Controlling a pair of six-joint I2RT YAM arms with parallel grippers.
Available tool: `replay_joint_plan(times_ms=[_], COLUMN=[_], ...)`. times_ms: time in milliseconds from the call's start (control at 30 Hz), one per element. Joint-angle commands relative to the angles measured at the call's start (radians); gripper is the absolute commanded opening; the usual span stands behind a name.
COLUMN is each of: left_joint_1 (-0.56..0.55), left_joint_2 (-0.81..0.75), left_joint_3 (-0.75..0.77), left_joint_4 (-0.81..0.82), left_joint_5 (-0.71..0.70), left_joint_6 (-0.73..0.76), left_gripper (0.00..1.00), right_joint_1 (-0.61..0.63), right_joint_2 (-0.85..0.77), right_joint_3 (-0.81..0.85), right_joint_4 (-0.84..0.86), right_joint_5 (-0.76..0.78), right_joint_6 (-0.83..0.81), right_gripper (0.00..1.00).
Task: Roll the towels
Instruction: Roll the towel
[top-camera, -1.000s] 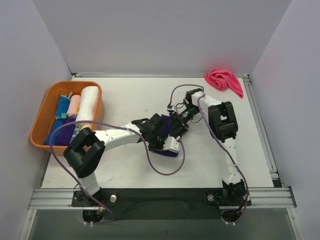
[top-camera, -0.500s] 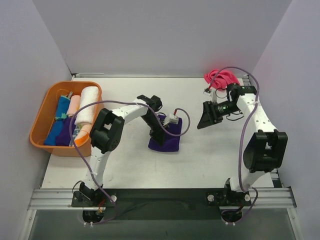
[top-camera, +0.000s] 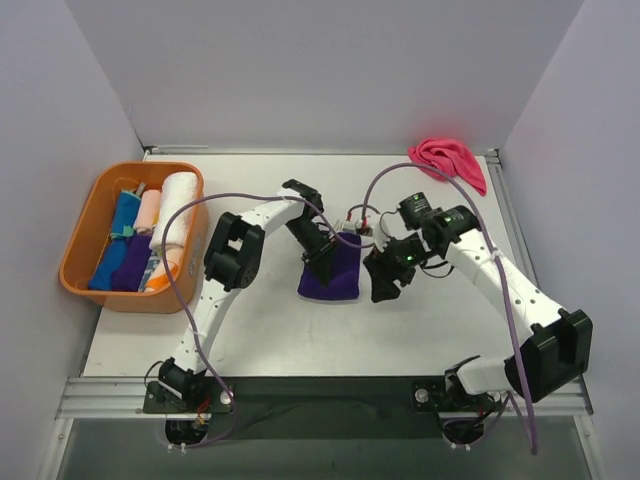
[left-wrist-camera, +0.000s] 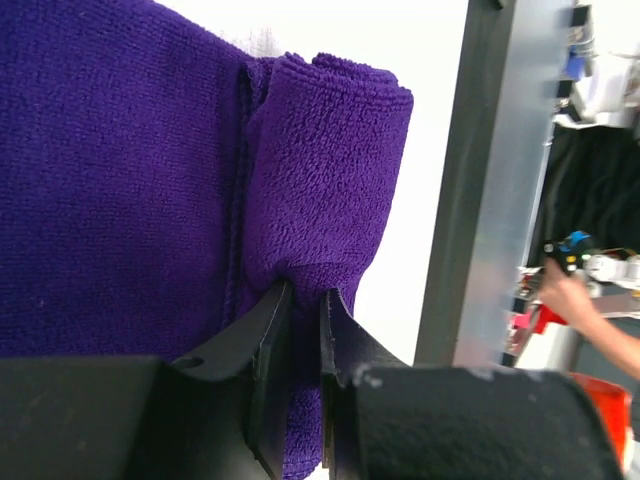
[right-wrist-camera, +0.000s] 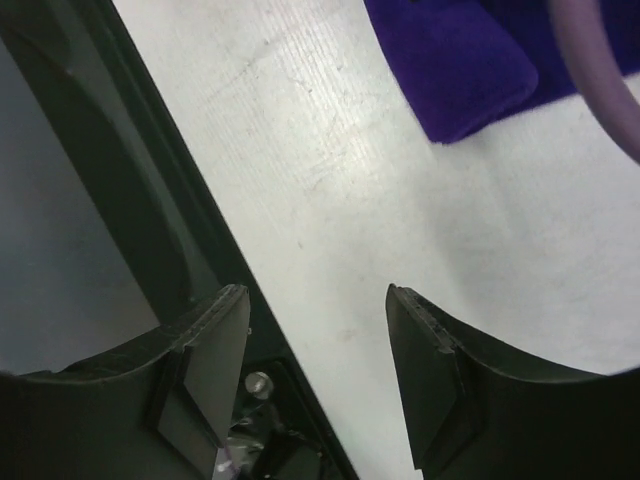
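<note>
The step in hand is rolling the dark purple towel (top-camera: 336, 282). It lies near the middle of the top view on the bench (top-camera: 250, 330), mostly flat, with one edge turned over into a short, thick roll. The left gripper (left-wrist-camera: 305, 300) is pinched narrow on that rolled edge, the cloth bunched between its fingers (the wrist view shows the fold plainly). The right gripper (right-wrist-camera: 315, 300) hangs just beside the towel's right-hand border, jaws apart and holding nothing. There is bare bench between its jaws and a corner of purple cloth at the upper right of its own view.

The roll looks barely begun. The next move probably calls for the right gripper to take the free end of the rolled edge, so that both turn it evenly across the flat part.

A hot pink towel (top-camera: 447, 160) lies crumpled at the upper right, and rolled towels (top-camera: 178, 205) sit in the orange basket (top-camera: 72, 250) at the left.
</note>
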Motion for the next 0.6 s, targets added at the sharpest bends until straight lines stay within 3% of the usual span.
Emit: replay_joint_plan(times_ms=[0, 67, 200, 300, 567], left_joint_1=[0.006, 0.006, 0.011, 0.012, 0.012], left_joint_2=[0.122, 0.171, 0.194, 0.188, 0.182], left_joint_3=[0.047, 0.109, 0.138, 0.135, 0.121], left_joint_4=[-0.006, -0.081, -0.109, -0.109, -0.109], left_joint_5=[-0.162, -0.146, -0.142, -0.141, -0.138], left_joint_6=[0.077, 0.115, 0.115, 0.126, 0.135], left_gripper=[0.12, 0.14, 0.17, 0.17, 0.18], right_joint_1=[0.095, 0.161, 0.304, 0.398, 0.413], right_joint_2=[-0.011, 0.005, 0.047, 0.128, 0.237], right_joint_3=[-0.011, -0.011, -0.063, -0.097, -0.243], right_joint_4=[0.129, 0.174, 0.362, 0.485, 0.76], right_joint_5=[0.183, 0.214, 0.422, 0.58, 0.599], right_joint_6=[0.049, 0.056, 0.014, -0.062, -0.18], right_gripper=[0.58, 0.63, 0.73, 0.73, 0.74])
